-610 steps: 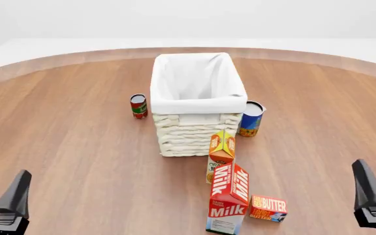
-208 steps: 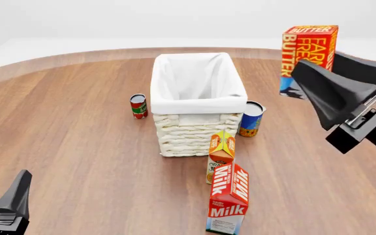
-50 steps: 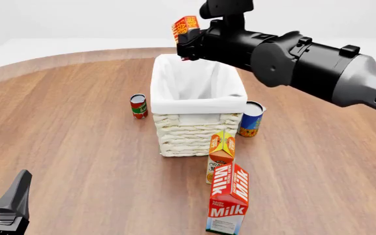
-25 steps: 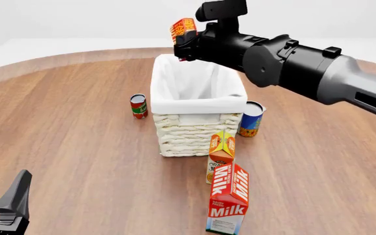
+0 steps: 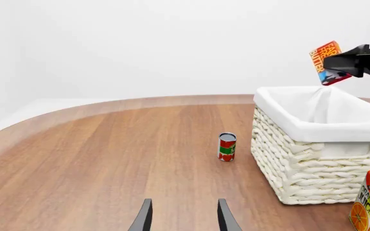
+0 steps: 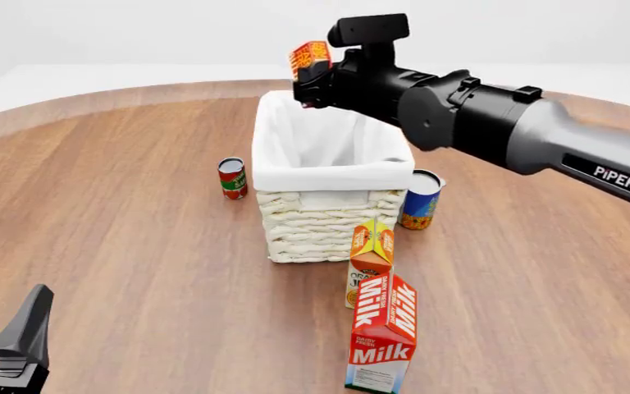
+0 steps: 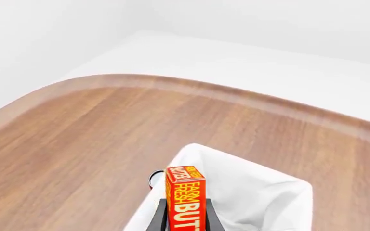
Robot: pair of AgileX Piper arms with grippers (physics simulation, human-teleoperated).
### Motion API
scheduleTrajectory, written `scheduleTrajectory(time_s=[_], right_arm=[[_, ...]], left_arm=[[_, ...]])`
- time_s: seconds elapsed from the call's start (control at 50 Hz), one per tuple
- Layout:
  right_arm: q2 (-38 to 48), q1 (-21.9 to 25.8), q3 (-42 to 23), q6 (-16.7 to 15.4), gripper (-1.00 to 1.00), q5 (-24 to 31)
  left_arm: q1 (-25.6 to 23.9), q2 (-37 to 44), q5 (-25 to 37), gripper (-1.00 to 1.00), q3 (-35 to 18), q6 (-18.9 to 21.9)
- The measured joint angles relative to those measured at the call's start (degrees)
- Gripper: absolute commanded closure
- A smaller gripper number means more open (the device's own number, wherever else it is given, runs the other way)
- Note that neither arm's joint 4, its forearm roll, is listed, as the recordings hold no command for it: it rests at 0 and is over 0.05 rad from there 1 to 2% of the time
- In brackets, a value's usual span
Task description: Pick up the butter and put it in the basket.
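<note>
while the right hand pinches the butter above the basket, the front and left wrist views show the left hand parted, empty.

Seeing big round wooden table from here, warm brown planks, lighter curved edge along top of frame. Beyond that just plain white floor and walls, soft even light.
</note>
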Motion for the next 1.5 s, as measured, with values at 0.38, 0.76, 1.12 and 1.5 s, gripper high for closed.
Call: scheduleTrajectory(time_s=[0.38, 0.76, 1.12, 1.5], right_arm=[[0.82, -0.34, 1.06, 0.69, 1.0, -1.5], [1.71, -0.78, 1.84, 1.67, 1.0, -2.75], [4.0, -1.82, 0.81, 2.83, 1.0, -4.46], [5.76, -3.28, -0.41, 4.59, 1.0, -6.1]], left_arm=[[0.0, 0.0, 0.0, -1.0, 0.0, 0.0], [0.0, 0.0, 0.0, -1.0, 0.0, 0.0], [0.0, 0.0, 0.0, -1.0, 0.0, 0.0], [0.0, 0.0, 0.0, -1.0, 0.0, 0.0]])
